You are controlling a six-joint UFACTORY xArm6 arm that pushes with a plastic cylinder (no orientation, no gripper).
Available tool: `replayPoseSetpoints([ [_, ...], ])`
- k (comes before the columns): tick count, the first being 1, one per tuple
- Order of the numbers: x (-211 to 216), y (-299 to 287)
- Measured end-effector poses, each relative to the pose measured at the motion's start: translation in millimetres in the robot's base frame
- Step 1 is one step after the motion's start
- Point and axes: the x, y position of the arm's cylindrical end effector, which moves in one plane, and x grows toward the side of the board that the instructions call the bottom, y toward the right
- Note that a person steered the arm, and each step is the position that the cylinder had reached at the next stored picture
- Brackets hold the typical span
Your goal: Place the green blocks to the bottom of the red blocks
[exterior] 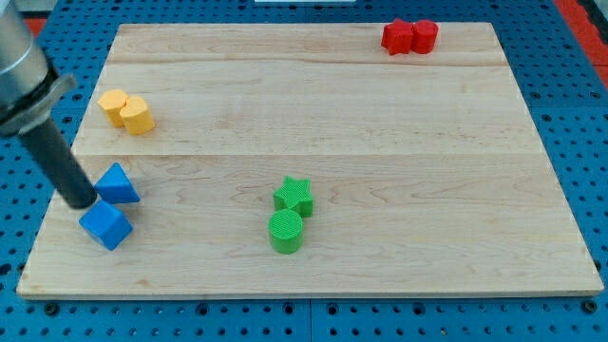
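Green star [294, 194] and green cylinder [285, 231] touch at the board's [380, 114] lower middle; red blocks [409, 36] sit together at top right. My tip [84, 202], a bare rod holding nothing, touches two blue blocks [110, 203] at left, below yellow blocks [126, 111].

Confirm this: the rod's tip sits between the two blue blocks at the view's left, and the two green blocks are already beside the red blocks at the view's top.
Wrong on the greens. In the camera view the green star block and green cylinder block sit low at centre, far from the red blocks. My tip is between the blue blocks.
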Motion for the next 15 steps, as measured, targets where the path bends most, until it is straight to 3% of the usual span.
replayPoseSetpoints([
  [1, 39, 1],
  [3, 62, 105],
  [5, 44, 227],
  [8, -20, 252],
  [10, -80, 196],
  [13, -98, 382],
  [14, -44, 338],
  [15, 27, 341],
])
